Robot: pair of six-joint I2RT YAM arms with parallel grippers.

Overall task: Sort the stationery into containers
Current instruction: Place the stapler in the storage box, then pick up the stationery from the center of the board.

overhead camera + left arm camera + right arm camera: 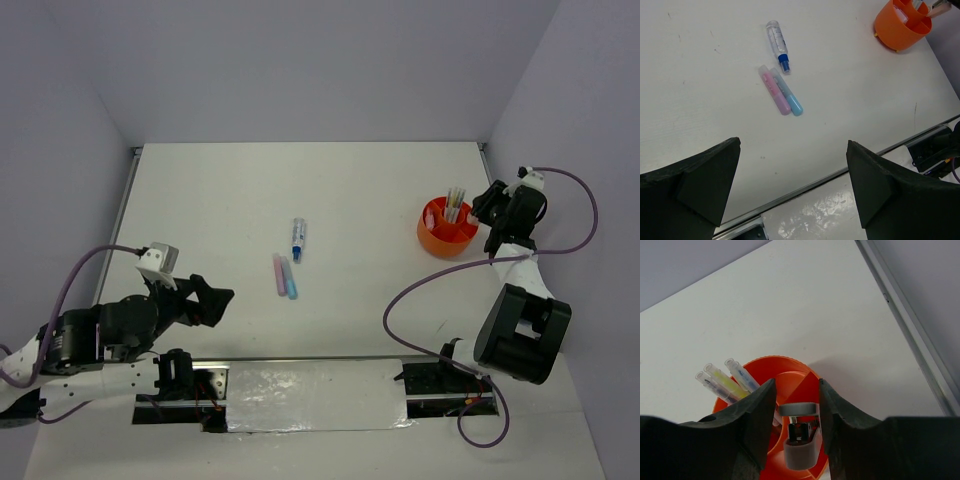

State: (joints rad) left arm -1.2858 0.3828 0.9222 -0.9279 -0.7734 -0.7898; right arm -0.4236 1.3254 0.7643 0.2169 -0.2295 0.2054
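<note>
The orange cup (447,228) stands at the right of the table, with several thin pens (455,203) upright in it. My right gripper (486,214) is at its right rim. In the right wrist view the gripper (797,382) is partly open above a small grey stapler-like block (800,450) in a compartment of the cup (771,360); the pens (727,382) lean at the left. A pink marker (279,273), a blue marker (290,278) and a clear tube with a blue cap (298,240) lie mid-table. My left gripper (215,300) is open and empty, near the front edge.
The left wrist view shows the pink marker (774,90), the blue marker (788,93), the clear tube (777,44) and the cup (900,27) ahead of the open gripper (793,142). A metal rail (300,358) and a shiny plate (315,395) run along the front edge. Walls enclose the table.
</note>
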